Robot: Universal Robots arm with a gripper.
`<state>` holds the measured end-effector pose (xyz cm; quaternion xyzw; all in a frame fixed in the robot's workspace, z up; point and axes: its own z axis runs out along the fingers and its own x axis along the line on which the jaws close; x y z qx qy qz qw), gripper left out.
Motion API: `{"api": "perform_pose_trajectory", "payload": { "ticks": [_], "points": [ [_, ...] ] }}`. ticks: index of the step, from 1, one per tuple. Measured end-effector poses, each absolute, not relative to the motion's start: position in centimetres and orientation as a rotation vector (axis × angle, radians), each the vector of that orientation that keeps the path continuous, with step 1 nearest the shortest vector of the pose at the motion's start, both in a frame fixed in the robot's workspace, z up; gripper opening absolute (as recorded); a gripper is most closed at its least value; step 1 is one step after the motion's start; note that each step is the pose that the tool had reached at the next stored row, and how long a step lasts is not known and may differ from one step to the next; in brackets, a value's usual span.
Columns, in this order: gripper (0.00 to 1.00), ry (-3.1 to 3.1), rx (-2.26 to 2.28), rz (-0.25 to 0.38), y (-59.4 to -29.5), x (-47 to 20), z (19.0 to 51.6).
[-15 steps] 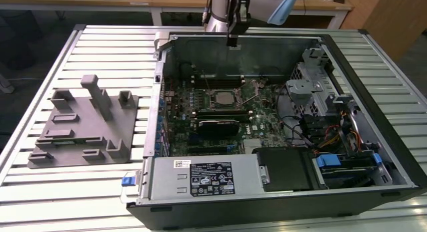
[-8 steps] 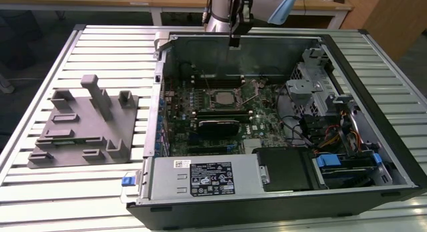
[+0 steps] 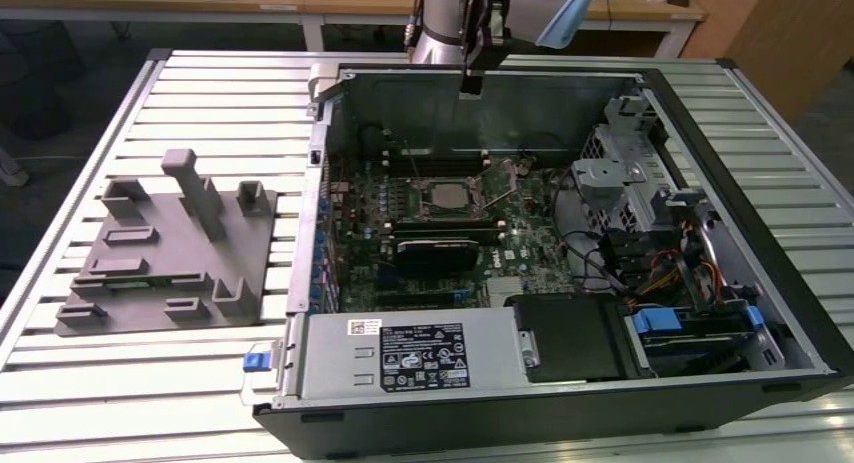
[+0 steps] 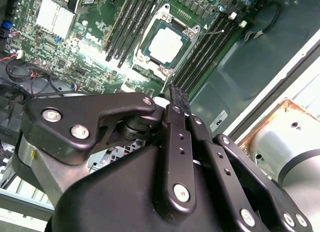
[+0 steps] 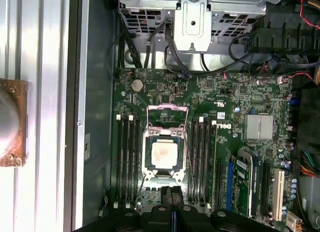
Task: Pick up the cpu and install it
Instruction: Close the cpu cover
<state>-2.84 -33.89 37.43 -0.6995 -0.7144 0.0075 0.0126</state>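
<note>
The cpu [image 5: 162,154] sits in the open socket [image 5: 146,159]; the gripper [image 5: 172,192] hovers above it, fingers together and empty.

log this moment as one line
gripper: shut, empty, above computer case | cpu: lying in socket, apart from gripper

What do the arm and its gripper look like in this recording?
The arm is silver-grey tubing with a pale blue joint cap. The gripper is matte black, built of flat linkage bars pinned with silver screws and narrowing to slim jaws.
</note>
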Motion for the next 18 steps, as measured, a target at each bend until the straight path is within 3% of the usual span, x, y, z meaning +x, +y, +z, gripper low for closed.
{"api": "perform_pose_trajectory", "payload": {
  "ticks": [18],
  "points": [
    [0.11,-2.227,-2.180,0.023,-33.89,-2.12,37.39]
  ]
}}
